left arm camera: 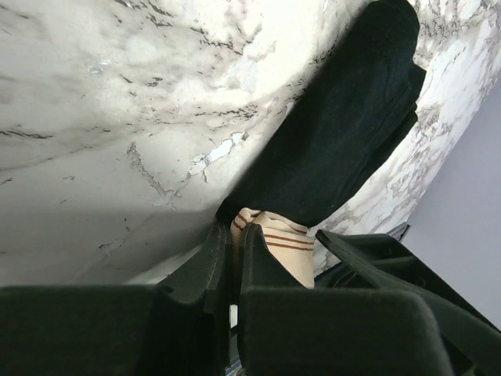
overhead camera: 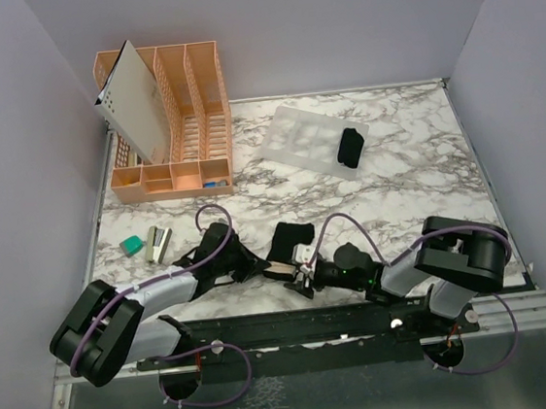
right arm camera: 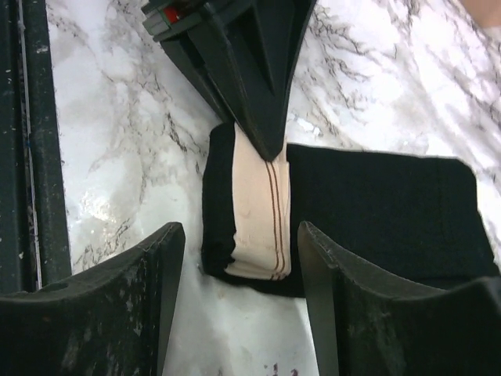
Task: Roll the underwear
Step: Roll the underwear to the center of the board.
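The underwear (overhead camera: 293, 238) lies on the marble table (overhead camera: 417, 180) near its near edge, between the two arms; it is a black cloth, and its tan band (right arm camera: 254, 211) with two thin brown stripes is folded over at the near end; no writing can be read on the band. The left gripper (left arm camera: 235, 244) has its jaws pressed together, pinching this tan band. The right gripper (right arm camera: 239, 235) stands with its jaws spread, one on each side of the folded end, not touching it. The second underwear (overhead camera: 350, 147) is a small black bundle on a pale tray (overhead camera: 295, 134) at the far right. At the far left stands a peach organiser (overhead camera: 190, 115) with a grey sheet (overhead camera: 135, 97) leaning in it; the sheet's marks are too small to read; near it lies a green object (overhead camera: 133, 244).
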Motion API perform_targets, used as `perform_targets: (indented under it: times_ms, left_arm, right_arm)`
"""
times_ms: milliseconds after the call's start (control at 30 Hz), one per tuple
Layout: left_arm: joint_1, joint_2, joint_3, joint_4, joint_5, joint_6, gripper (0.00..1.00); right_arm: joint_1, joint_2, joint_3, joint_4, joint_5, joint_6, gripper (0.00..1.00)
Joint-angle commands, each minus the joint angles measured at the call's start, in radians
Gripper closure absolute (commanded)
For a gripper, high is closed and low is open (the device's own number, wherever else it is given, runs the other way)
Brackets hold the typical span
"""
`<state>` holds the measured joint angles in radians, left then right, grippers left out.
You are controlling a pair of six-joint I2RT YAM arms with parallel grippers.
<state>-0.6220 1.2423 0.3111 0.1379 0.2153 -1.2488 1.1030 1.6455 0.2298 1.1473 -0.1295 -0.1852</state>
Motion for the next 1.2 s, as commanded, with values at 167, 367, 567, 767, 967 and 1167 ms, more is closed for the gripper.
perform_targets:
  times_ms: [167, 367, 567, 767, 967, 1167]
  left_arm:
    - [0.004, 0.044, 0.028, -0.123, -0.035, 0.013, 1.00]
    - [0.004, 0.041, 0.027, -0.130, -0.034, -0.005, 1.00]
    - [0.004, 0.036, 0.025, -0.135, -0.029, -0.009, 1.00]
    - [0.004, 0.013, 0.018, -0.136, -0.035, -0.014, 1.00]
    - [0.004, 0.003, 0.021, -0.162, -0.041, -0.013, 1.00]
    - [0.004, 0.001, 0.024, -0.165, -0.041, -0.011, 1.00]
  right_arm:
    - [0.041, -0.048, 0.146, -0.317, 0.032, -0.247, 0.39]
    - [0.061, -0.010, 0.170, -0.334, 0.052, -0.255, 0.56]
    - [0.066, 0.019, 0.158, -0.292, 0.055, -0.212, 0.79]
    - [0.066, 0.039, 0.154, -0.297, 0.117, -0.174, 0.77]
    - [0.066, 0.028, 0.151, -0.301, 0.091, -0.206, 0.45]
    - [0.067, 0.036, 0.174, -0.311, 0.117, -0.229, 0.75]
